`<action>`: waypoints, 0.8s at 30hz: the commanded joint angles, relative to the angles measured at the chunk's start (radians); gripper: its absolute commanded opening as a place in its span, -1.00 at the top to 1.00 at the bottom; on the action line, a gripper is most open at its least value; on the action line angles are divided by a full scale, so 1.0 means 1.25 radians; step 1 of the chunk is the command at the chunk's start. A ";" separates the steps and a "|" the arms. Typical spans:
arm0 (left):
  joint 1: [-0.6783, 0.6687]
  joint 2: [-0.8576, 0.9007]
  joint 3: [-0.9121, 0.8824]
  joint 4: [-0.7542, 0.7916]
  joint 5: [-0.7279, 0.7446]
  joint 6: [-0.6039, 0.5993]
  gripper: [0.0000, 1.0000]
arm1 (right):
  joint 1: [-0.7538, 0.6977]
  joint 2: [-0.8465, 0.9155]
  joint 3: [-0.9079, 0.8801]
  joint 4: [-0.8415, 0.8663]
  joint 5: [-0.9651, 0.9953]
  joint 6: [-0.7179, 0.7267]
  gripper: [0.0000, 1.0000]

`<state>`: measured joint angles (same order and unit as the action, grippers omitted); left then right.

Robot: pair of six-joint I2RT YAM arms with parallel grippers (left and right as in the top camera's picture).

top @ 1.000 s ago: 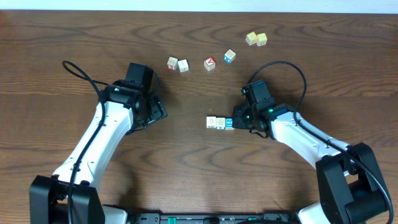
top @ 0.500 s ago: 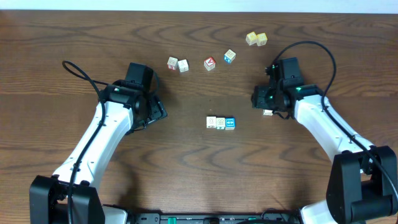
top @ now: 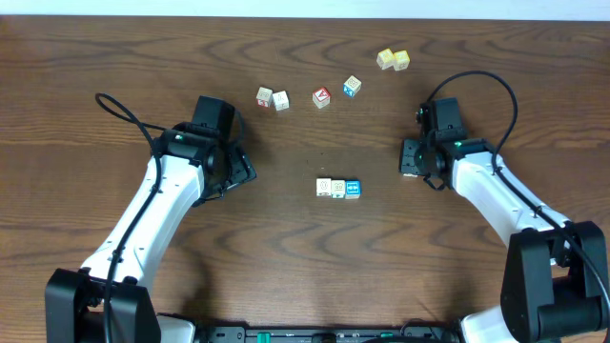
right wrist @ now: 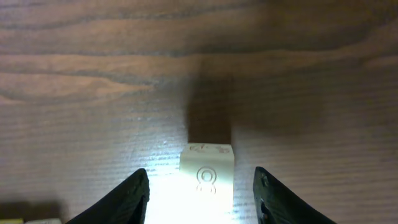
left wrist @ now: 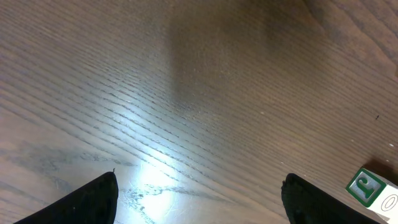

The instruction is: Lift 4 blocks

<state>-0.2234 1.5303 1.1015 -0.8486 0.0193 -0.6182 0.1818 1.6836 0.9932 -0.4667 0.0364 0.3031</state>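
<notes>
1. The right hand is spread. A cream block sits between its fingers with wood showing on both sides, and neither finger touches it. The block looks to rest on the worktop, right of centre.
2. The left hand is spread wide over bare wood on the left side, pinching nothing.
3. The row of three blocks lies mid-worktop with the blocks touching: two cream, then the blue one at the right end. It is well apart from the lone cream block.
4. My read is that none of the four is off the wood at this moment.
5. Risk: the cream block sits slightly nearer one finger. If I close as is, that finger lands first and shoves or spins the cube instead of pinching it.
6. Risk: the cube is tiny. A shallow pinch near its top edge could let it squirt out on the lift.
7. Risk: the row leaves no gap for a finger. Gripping along the row drags a neighbour, so I'd pinch across it, near to far.
8. Risk: there are decoys at the far side, the red-faced cube and the yellow pair. Grabbing those counts for nothing.
</notes>
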 commanded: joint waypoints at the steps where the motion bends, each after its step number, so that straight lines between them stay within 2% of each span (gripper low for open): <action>1: 0.003 0.003 -0.004 -0.002 -0.010 -0.006 -0.69 | -0.004 -0.001 -0.031 0.026 0.017 0.007 -0.07; 10: 0.003 0.003 -0.004 -0.002 -0.010 -0.006 -0.69 | -0.004 -0.001 -0.074 0.085 0.016 0.011 -0.08; 16: 0.003 0.003 -0.004 -0.002 -0.010 -0.006 -0.69 | -0.003 -0.001 -0.098 0.114 0.015 0.011 0.15; 24: 0.003 0.003 -0.004 -0.002 -0.010 -0.006 -0.69 | -0.003 0.001 -0.098 0.117 0.016 0.011 0.24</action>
<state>-0.2234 1.5303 1.1015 -0.8490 0.0193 -0.6186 0.1818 1.6836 0.8776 -0.3260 0.0422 0.3099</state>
